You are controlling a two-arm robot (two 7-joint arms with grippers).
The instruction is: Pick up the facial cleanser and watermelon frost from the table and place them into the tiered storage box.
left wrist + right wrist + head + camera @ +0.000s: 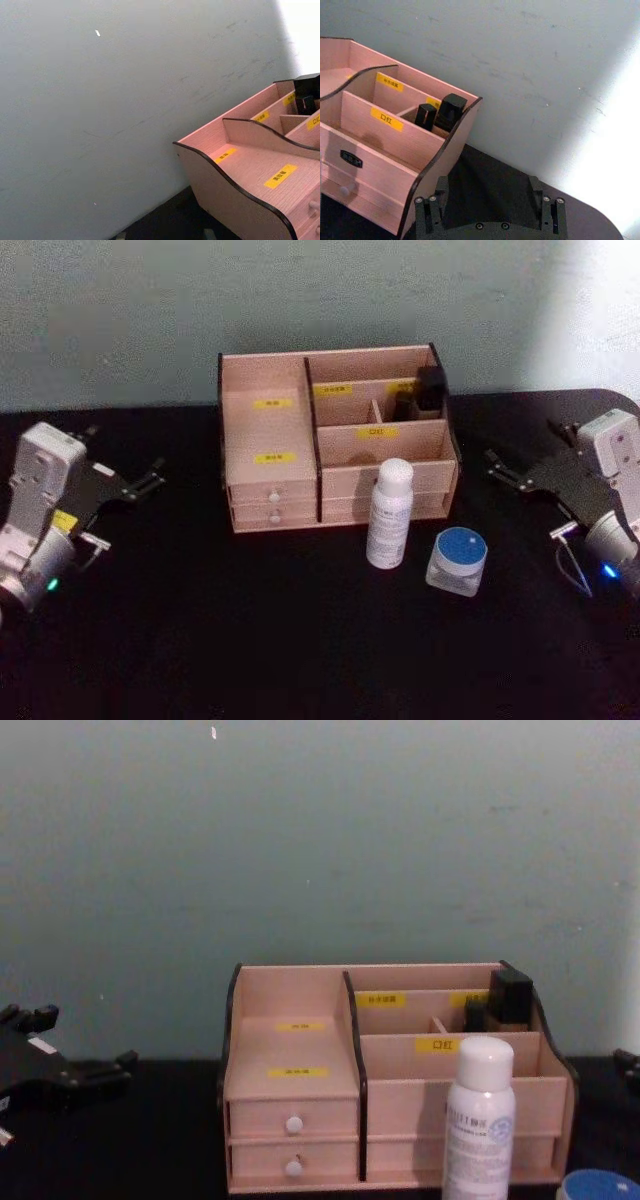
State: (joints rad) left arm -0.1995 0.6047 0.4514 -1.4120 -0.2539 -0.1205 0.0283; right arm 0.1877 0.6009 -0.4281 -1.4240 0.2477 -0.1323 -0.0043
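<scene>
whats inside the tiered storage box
In the tiered storage box, two black containers stand in the top right compartments. Nothing else shows in the open ones; the shut drawers hide their contents.

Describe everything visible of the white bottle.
The bottle is a white, plastic-looking cylinder with a rounded white cap and faint bluish print. It stands upright on the black table, in front of the box's right half, left of the blue-lidded jar with a gap between. Left gripper and right gripper wait far off.
</scene>
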